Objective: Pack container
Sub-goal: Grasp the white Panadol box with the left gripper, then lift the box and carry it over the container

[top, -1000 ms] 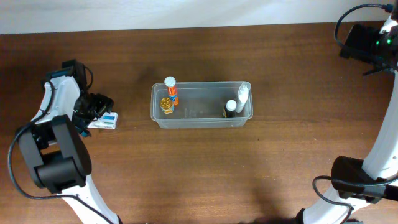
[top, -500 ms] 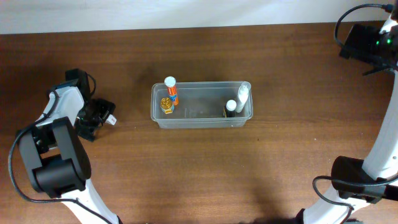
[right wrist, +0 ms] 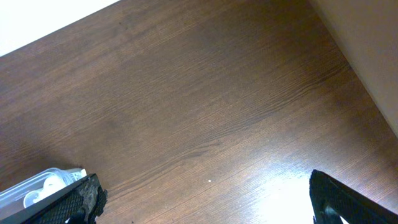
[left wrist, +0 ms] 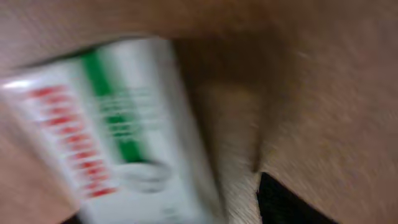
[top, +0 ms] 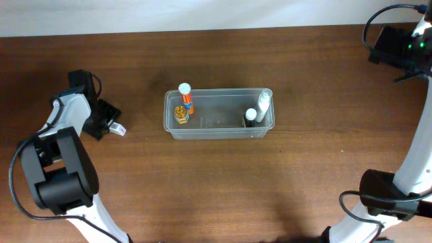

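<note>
Overhead, container: the clear container (top: pixel 217 123) sits at the centre of the brown surface (top: pixel 223 189), its long axis running left to right across the frame.
Overhead, contents: an orange bottle (top: pixel 186 98) and a gold-lidded jar (top: pixel 180 113) stand at its left end. A white bottle (top: pixel 262 104) and a dark bottle (top: pixel 249 117) stand at its right end, and the middle looks free.
Overhead, box: a white and blue box (top: pixel 117 128) lies on the surface at centre left, well apart from the container and mostly hidden under the left tool (top: pixel 102 121).
Overhead, relation: the container lies to the right of the left tool in the frame, nearly level with it. The left arm is by far the nearer to the box; the right arm (top: pixel 413 152) stands at the far right edge.
Left wrist, box: the box (left wrist: pixel 118 137), white with red and green print, fills the left half, blurred. One dark finger (left wrist: pixel 286 202) shows at lower right.
Left wrist, tool state: whether the left tool grips the box cannot be told.
Right wrist, tool state: the right tool (right wrist: pixel 205 196) gapes wide, with only bare surface between its fingertips.
Right wrist, container: one corner of the container (right wrist: pixel 59 173) shows at lower left.
Judgement: the box is likely the next item. It seems to call for a carry rightward to the free middle, with the box aligned along the container's long axis.
</note>
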### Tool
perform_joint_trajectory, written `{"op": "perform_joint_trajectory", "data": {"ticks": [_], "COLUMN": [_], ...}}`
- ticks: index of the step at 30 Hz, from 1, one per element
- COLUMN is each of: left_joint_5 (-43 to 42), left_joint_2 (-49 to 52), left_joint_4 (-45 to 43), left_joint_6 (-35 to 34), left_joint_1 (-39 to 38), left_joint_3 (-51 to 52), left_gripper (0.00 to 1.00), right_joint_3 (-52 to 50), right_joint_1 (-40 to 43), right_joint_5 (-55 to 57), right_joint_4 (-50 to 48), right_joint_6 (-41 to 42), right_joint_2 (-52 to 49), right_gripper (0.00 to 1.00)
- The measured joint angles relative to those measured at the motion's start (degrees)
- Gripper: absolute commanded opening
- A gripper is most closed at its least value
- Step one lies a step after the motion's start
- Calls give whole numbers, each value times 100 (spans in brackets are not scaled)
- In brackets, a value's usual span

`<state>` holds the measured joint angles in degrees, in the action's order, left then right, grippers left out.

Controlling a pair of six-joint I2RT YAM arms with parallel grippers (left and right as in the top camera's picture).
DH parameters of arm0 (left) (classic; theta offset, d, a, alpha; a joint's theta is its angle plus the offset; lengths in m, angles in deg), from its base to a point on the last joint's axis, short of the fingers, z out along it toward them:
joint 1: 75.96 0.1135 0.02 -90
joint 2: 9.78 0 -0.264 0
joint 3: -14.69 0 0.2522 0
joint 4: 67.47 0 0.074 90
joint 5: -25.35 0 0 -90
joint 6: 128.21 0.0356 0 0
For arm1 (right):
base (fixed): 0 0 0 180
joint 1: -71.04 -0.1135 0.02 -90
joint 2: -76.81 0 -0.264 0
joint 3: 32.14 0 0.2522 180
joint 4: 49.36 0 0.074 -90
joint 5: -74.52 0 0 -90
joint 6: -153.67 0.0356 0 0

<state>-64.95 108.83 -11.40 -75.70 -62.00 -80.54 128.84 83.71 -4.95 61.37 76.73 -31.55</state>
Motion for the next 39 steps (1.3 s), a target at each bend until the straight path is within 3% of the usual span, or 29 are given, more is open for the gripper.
{"op": "perform_joint_trajectory", "data": {"ticks": [5,10,16,25,33,39], "left_joint_5": [-400,-638,-975,-1217,-1923,-2253], "left_joint_2": [26,28,83,94,-17,-516], "left_joint_4": [35,162,704,2273,3683,4092], "left_joint_6": [417,592,828,1475,2911,3934], "left_joint_1": [0,0,-2,0,-190,-857], "left_joint_3": [-232,-361,-841,-2522,-3748,-4098], "left_gripper": [35,29,27,25,25,25], "right_joint_3": [0,0,0,0,0,0], "right_joint_1": [0,0,0,0,0,0], "right_joint_5": [0,0,0,-2,0,-2], "right_joint_4": [0,0,0,0,0,0], "right_joint_6": [0,-2,0,0,-2,-2], "right_joint_2": [0,0,0,0,0,0], "right_gripper": [98,98,99,98,98,98]}}
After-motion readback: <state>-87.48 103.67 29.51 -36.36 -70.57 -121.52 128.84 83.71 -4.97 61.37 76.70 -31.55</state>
